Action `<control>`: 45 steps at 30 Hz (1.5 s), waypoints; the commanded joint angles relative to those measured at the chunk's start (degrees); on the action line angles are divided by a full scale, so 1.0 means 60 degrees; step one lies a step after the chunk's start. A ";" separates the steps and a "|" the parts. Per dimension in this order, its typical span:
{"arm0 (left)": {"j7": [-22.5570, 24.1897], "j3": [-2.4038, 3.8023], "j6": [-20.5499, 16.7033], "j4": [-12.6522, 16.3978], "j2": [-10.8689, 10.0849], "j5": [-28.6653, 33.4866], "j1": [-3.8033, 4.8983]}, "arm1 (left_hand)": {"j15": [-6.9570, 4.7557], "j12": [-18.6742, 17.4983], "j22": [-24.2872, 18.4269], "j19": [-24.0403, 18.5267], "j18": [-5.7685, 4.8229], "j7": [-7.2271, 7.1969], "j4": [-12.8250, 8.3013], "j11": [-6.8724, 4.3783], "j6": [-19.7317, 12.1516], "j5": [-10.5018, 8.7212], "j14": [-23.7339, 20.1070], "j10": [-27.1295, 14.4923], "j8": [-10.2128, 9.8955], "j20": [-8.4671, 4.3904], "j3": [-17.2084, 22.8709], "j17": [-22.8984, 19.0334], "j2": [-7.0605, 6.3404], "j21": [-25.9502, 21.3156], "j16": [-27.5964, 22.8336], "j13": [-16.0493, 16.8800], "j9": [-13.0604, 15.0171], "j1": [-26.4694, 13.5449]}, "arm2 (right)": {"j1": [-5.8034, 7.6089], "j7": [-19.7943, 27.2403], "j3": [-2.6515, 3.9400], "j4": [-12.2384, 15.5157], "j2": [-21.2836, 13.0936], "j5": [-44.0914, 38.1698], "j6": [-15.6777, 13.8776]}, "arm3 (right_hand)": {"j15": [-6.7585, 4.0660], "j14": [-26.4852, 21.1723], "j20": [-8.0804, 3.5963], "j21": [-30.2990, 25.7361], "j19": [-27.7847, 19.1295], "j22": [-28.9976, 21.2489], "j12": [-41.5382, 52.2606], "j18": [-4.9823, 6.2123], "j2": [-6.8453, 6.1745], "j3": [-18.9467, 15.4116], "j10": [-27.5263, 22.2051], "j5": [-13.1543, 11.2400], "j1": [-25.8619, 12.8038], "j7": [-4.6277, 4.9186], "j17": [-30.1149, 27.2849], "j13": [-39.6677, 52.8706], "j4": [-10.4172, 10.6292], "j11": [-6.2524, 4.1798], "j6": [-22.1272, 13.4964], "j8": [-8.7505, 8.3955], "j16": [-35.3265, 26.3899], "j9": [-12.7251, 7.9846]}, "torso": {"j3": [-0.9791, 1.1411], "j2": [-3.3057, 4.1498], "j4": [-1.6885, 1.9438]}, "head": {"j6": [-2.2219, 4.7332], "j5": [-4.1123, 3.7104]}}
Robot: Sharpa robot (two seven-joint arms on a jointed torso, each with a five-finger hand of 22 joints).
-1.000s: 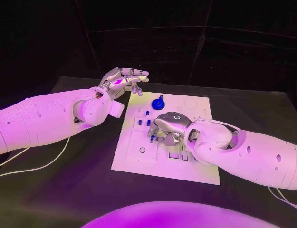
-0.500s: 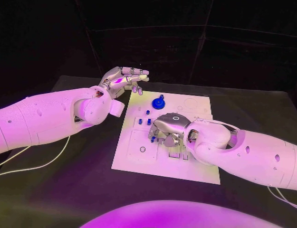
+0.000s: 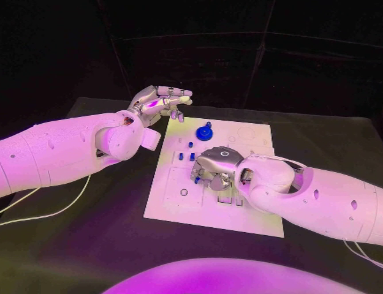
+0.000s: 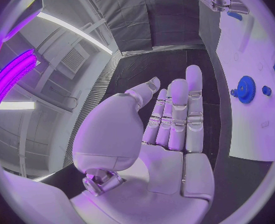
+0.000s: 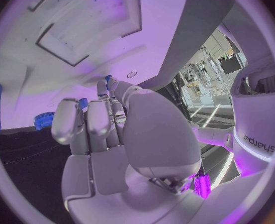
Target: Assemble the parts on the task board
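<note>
- The task board [image 3: 211, 205] lies in the middle of the black table [image 3: 85, 245]; the right hand [image 3: 216, 166] hovers low over its centre and covers much of it.
- The right hand's fingers point down at the board and curl in close together. Whether they pinch a part cannot be told, since the palm hides the fingertips.
- A small blue part [image 3: 195, 179] peeks out just beside those fingers; its shape is hard to make out.
- The blue gear [image 3: 203, 131] stands near the board's far end, with small blue pegs [image 3: 186, 157] between it and the right hand.
- The left hand [image 3: 159, 103] is raised beyond the board's far left corner, fingers straight and side by side, holding nothing.
</note>
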 commanded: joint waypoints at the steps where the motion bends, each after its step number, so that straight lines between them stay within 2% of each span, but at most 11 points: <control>1: 0.0017 0.0009 0.0113 0.0005 0.0009 0.0036 0.0017 | -0.0013 0.0032 -0.0011 -0.0051 0.0122 0.0074 0.0002 0.0028 -0.0016 -0.0028 -0.0087 -0.0059 0.0033 0.0020 -0.0051 -0.0010 0.0010 -0.0034 -0.0037 -0.0011 -0.0012 -0.0002 | -0.0001 -0.0138 -0.0057 -0.0002 0.0013 -0.0325 0.0184 | 0.0036 0.0211 0.0039 0.0019 0.0022 -0.0011 -0.0076 -0.0165 -0.0030 -0.0019 -0.0028 0.0070 -0.0156 0.0057 -0.0032 0.0001 -0.0071 0.0054 -0.0032 -0.0060 0.0055 0.0001 | -0.0006 0.0003 0.0005 | -0.0009 -0.0010; 9: -0.0017 0.0009 0.0125 -0.0009 0.0005 0.0036 0.0017 | -0.0013 0.0032 -0.0011 -0.0051 0.0122 0.0074 0.0002 0.0028 -0.0016 -0.0028 -0.0087 -0.0059 0.0033 0.0020 -0.0051 -0.0010 0.0010 -0.0034 -0.0037 -0.0011 -0.0012 -0.0002 | -0.0002 -0.0087 -0.0096 -0.0025 0.0029 -0.0323 0.0147 | 0.0108 0.0189 0.0099 -0.0026 -0.0023 -0.0060 -0.0227 -0.0156 -0.0344 -0.0355 -0.0311 0.0449 -0.0743 0.0113 -0.0081 -0.0022 0.0014 0.0143 -0.0319 -0.0088 0.0065 -0.0019 | -0.0007 -0.0001 0.0003 | -0.0015 -0.0006; 14: -0.0034 0.0009 0.0132 -0.0013 0.0002 0.0036 0.0017 | -0.0013 0.0032 -0.0011 -0.0051 0.0122 0.0074 0.0002 0.0028 -0.0016 -0.0028 -0.0087 -0.0059 0.0033 0.0020 -0.0051 -0.0010 0.0010 -0.0034 -0.0037 -0.0011 -0.0012 -0.0002 | -0.0002 -0.0103 -0.0102 -0.0042 0.0016 -0.0277 -0.0270 | 0.0331 -0.0150 0.0288 -0.0846 -0.0862 -0.1258 -0.0309 0.0101 -0.0554 -0.0796 -0.1604 0.0470 -0.1013 0.0345 -0.1203 -0.0034 0.0004 0.0430 -0.1431 -0.0102 -0.0806 -0.0045 | -0.0003 -0.0004 -0.0004 | -0.0004 -0.0013; 19: -0.0059 0.0008 0.0155 -0.0018 0.0002 0.0036 0.0017 | -0.0006 0.0047 -0.0024 -0.0052 0.0122 0.0081 0.0001 0.0035 -0.0029 -0.0028 -0.0097 -0.0078 0.0035 0.0027 -0.0066 -0.0025 0.0012 -0.0049 -0.0037 -0.0012 -0.0012 -0.0004 | -0.0002 -0.0072 -0.0104 -0.0018 -0.0041 -0.0232 -0.0956 | 0.0373 -0.0303 0.0354 -0.1344 -0.1224 -0.1897 -0.0213 0.0232 -0.0424 -0.1245 -0.2135 0.0493 -0.0957 0.0378 -0.1865 -0.0012 -0.0097 0.0482 -0.1940 -0.0085 -0.1332 -0.0021 | -0.0001 0.0001 -0.0003 | 0.0020 -0.0041; 24: -0.0097 0.0007 0.0186 -0.0023 0.0000 0.0036 0.0017 | -0.0005 0.0049 -0.0026 -0.0052 0.0122 0.0082 -0.0001 0.0036 -0.0033 -0.0028 -0.0099 -0.0082 0.0035 0.0027 -0.0068 -0.0027 0.0010 -0.0051 -0.0037 -0.0013 -0.0012 -0.0003 | -0.0003 0.0087 -0.0104 0.0234 -0.0298 0.0071 -0.1736 | 0.0347 -0.0205 0.0335 -0.1306 -0.1074 -0.1817 0.0094 0.0207 -0.0191 -0.1293 -0.1835 0.0544 -0.0856 0.0387 -0.1811 0.0020 -0.0135 0.0455 -0.1712 -0.0011 -0.1255 0.0019 | 0.0009 0.0001 0.0001 | 0.0063 -0.0091; 28: -0.0121 0.0005 0.0195 -0.0031 -0.0013 0.0036 0.0016 | -0.0004 0.0049 -0.0027 -0.0053 0.0123 0.0083 -0.0002 0.0037 -0.0034 -0.0028 -0.0100 -0.0084 0.0035 0.0028 -0.0070 -0.0029 0.0010 -0.0052 -0.0037 -0.0013 -0.0012 -0.0003 | 0.0007 0.0077 -0.0087 0.0775 -0.0919 0.0458 -0.2005 | 0.0316 -0.0176 0.0309 -0.1262 -0.0978 -0.1751 0.0230 0.0190 -0.0147 -0.1305 -0.1686 0.0553 -0.0872 0.0341 -0.1847 0.0004 -0.0125 0.0410 -0.1515 0.0034 -0.1260 0.0034 | -0.0001 -0.0020 -0.0014 | 0.0108 -0.0159; 31: -0.0129 0.0004 0.0201 -0.0022 -0.0022 0.0036 0.0016 | -0.0004 0.0049 -0.0027 -0.0053 0.0123 0.0083 -0.0002 0.0037 -0.0034 -0.0028 -0.0100 -0.0084 0.0035 0.0028 -0.0070 -0.0029 0.0010 -0.0052 -0.0037 -0.0013 -0.0012 -0.0003 | 0.0117 -0.0059 -0.0026 0.1087 -0.1431 0.0799 -0.1935 | 0.0303 -0.0170 0.0299 -0.1258 -0.0958 -0.1743 0.0266 0.0187 -0.0165 -0.1329 -0.1651 0.0544 -0.0898 0.0321 -0.1858 -0.0002 -0.0114 0.0395 -0.1451 0.0046 -0.1262 0.0037 | -0.0023 -0.0017 -0.0003 | 0.0176 -0.0291; 37: -0.0134 0.0003 0.0204 -0.0005 -0.0045 0.0036 0.0017 | -0.0004 0.0049 -0.0027 -0.0053 0.0123 0.0083 -0.0002 0.0037 -0.0034 -0.0028 -0.0100 -0.0084 0.0035 0.0028 -0.0070 -0.0029 0.0010 -0.0052 -0.0037 -0.0013 -0.0012 -0.0003 | 0.0567 -0.0528 0.0124 0.1371 -0.2388 0.1345 -0.1255 | 0.0285 -0.0175 0.0272 -0.1362 -0.0988 -0.1868 0.0246 0.0202 -0.0461 -0.1842 -0.1925 0.0750 -0.1178 0.0264 -0.2001 -0.0029 -0.0007 0.0372 -0.1475 -0.0046 -0.1347 -0.0002 | -0.0013 -0.0015 -0.0011 | 0.0283 -0.0476; 39: -0.0133 0.0002 0.0204 -0.0005 -0.0049 0.0036 0.0017 | -0.0004 0.0052 -0.0029 -0.0053 0.0123 0.0083 -0.0005 0.0037 -0.0037 -0.0028 -0.0102 -0.0088 0.0035 0.0028 -0.0071 -0.0031 0.0009 -0.0055 -0.0037 -0.0013 -0.0012 0.0001 | 0.0709 -0.0657 0.0144 0.1383 -0.2613 0.1338 -0.1038 | 0.0295 -0.0207 0.0287 -0.1529 -0.1100 -0.2077 0.0152 0.0233 -0.0524 -0.2362 -0.2322 0.0921 -0.1227 0.0261 -0.2172 -0.0021 0.0087 0.0403 -0.1643 -0.0074 -0.1472 -0.0016 | -0.0014 -0.0018 -0.0026 | 0.0313 -0.0500; 41: -0.0132 0.0002 0.0206 -0.0005 -0.0048 0.0036 0.0017 | -0.0002 0.0056 -0.0034 -0.0054 0.0123 0.0084 -0.0012 0.0038 -0.0042 -0.0028 -0.0107 -0.0096 0.0036 0.0030 -0.0075 -0.0037 0.0007 -0.0060 -0.0038 -0.0014 -0.0012 0.0009 | 0.0832 -0.0797 0.0159 0.1345 -0.2803 0.1242 -0.0809 | 0.0325 -0.0214 0.0311 -0.1744 -0.1182 -0.2325 0.0256 0.0280 -0.0397 -0.3602 -0.2708 0.1008 -0.0846 0.0232 -0.2355 0.0007 0.0357 0.0433 -0.1846 -0.0050 -0.1587 -0.0003 | -0.0005 -0.0003 -0.0009 | 0.0347 -0.0537; 45: -0.0137 0.0002 0.0212 -0.0002 -0.0037 0.0036 0.0017 | -0.0002 0.0056 -0.0034 -0.0054 0.0123 0.0084 -0.0012 0.0038 -0.0042 -0.0028 -0.0107 -0.0096 0.0036 0.0030 -0.0075 -0.0037 0.0007 -0.0060 -0.0038 -0.0014 -0.0012 0.0009 | 0.0933 -0.0998 0.0170 0.1209 -0.2941 0.1006 -0.0512 | 0.0341 -0.0240 0.0330 -0.1888 -0.1228 -0.2491 0.0426 0.0298 -0.0355 -0.4344 -0.2926 0.1051 -0.0394 0.0149 -0.2518 -0.0004 0.0860 0.0454 -0.1951 -0.0077 -0.1679 -0.0008 | -0.0002 0.0007 0.0009 | 0.0377 -0.0581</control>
